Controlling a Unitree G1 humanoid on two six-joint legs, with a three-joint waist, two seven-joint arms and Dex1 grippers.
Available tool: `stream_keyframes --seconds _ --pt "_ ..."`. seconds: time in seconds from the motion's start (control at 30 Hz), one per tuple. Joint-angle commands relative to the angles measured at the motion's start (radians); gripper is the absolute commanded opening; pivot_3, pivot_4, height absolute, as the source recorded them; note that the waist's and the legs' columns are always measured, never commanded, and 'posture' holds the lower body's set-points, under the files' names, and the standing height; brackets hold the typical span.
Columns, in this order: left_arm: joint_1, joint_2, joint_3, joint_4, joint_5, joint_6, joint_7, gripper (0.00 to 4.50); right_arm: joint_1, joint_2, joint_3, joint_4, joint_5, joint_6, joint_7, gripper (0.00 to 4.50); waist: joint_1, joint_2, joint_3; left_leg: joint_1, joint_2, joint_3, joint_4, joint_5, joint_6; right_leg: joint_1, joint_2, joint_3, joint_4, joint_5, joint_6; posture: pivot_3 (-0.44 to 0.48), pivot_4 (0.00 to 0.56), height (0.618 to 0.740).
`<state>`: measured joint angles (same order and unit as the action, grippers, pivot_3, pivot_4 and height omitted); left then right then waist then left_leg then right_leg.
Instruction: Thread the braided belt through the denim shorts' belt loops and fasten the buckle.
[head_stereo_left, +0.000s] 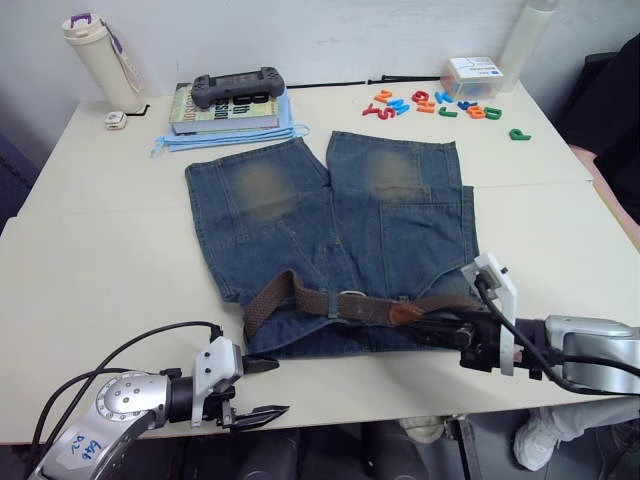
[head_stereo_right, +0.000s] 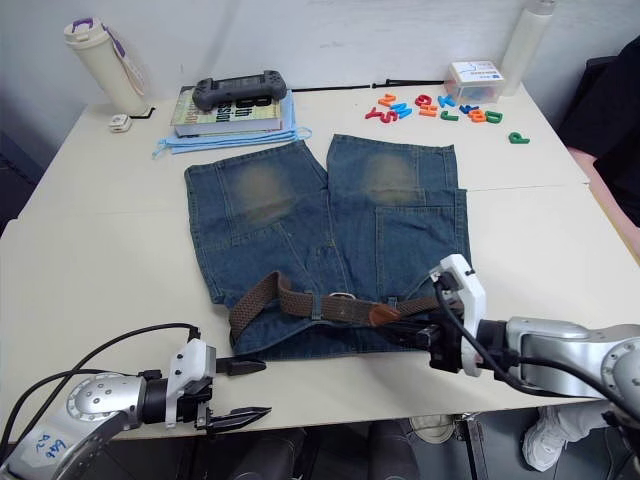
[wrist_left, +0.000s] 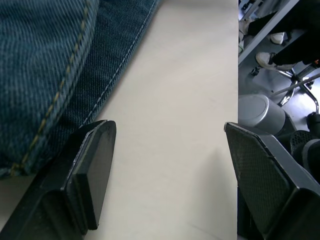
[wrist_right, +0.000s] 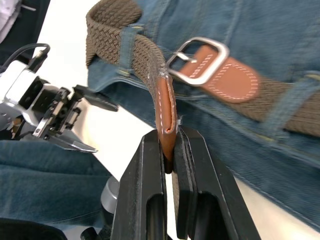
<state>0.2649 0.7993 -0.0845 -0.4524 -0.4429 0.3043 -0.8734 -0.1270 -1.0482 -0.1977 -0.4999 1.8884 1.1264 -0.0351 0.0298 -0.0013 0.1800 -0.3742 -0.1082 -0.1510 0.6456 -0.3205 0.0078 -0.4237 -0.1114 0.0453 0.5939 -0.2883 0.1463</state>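
While the right gripper (wrist_right: 170, 150) pinches the braided belt's (head_stereo_left: 300, 297) tan leather tip, the belt lies along the denim shorts' (head_stereo_left: 330, 240) waistband through belt loops (wrist_right: 131, 42), the buckle (wrist_right: 197, 54) nearby. Fastening seems next: feed the tip into it. The left gripper (head_stereo_left: 262, 390) hovers wide open, empty.

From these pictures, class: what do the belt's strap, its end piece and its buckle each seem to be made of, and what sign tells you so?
Braided belt strap: brown woven fabric, probably elastic cord; the basket-weave texture shows. Tan end piece, clamped by the right gripper: looks like leather, smooth with pale stitching, though it could be imitation. Buckle: silver metal, shiny with bright glints.
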Motion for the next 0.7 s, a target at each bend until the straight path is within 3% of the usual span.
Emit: stream_keyframes --seconds 0.03,0.4,0.5,0.57,0.7 --pt "0.052 0.005 -0.027 0.079 0.057 0.012 -0.01 3.82 -0.009 -0.027 -0.031 0.023 -0.01 -0.031 0.053 0.0 0.0 0.0 0.0 0.0 0.0 0.0 0.0 0.0 0.0 0.0 0.0 0.0 0.0 0.0 0.0 0.0 0.15 0.73" --pt "0.087 0.003 -0.011 0.098 0.058 -0.038 -0.012 3.82 0.008 -0.134 -0.136 0.129 -0.119 0.016 0.25 0.0 -0.004 0.004 -0.003 0.001 0.001 0.002 0.0 0.0 0.0 0.0 0.001 0.0 0.0 0.0 0.0 0.0 0.15 0.73" --pt "0.115 0.005 0.052 0.078 0.026 -0.072 -0.023 3.82 -0.022 -0.131 -0.116 0.107 -0.111 0.001 0.249 0.0 -0.006 0.005 -0.003 0.001 0.001 0.003 0.0 0.0 0.0 0.0 0.001 0.001 0.001 0.0 0.0 0.0 0.15 0.73" --pt "0.131 0.016 0.123 0.034 -0.04 -0.066 -0.048 3.82 -0.05 -0.117 -0.09 0.09 -0.092 -0.016 0.228 0.0 -0.008 0.005 -0.003 0.001 0.001 0.003 0.0 0.0 0.0 -0.001 0.001 0.002 0.001 0.0 0.0 0.0 0.15 0.73" --pt "0.108 0.071 0.314 -0.125 -0.404 0.139 -0.076 3.82 -0.101 -0.07 -0.008 0.054 -0.096 -0.038 0.16 0.0 -0.004 0.0 0.0 0.0 0.003 0.003 0.001 0.0 -0.001 -0.003 0.002 0.001 0.003 0.0 0.0 0.0 0.15 0.73"
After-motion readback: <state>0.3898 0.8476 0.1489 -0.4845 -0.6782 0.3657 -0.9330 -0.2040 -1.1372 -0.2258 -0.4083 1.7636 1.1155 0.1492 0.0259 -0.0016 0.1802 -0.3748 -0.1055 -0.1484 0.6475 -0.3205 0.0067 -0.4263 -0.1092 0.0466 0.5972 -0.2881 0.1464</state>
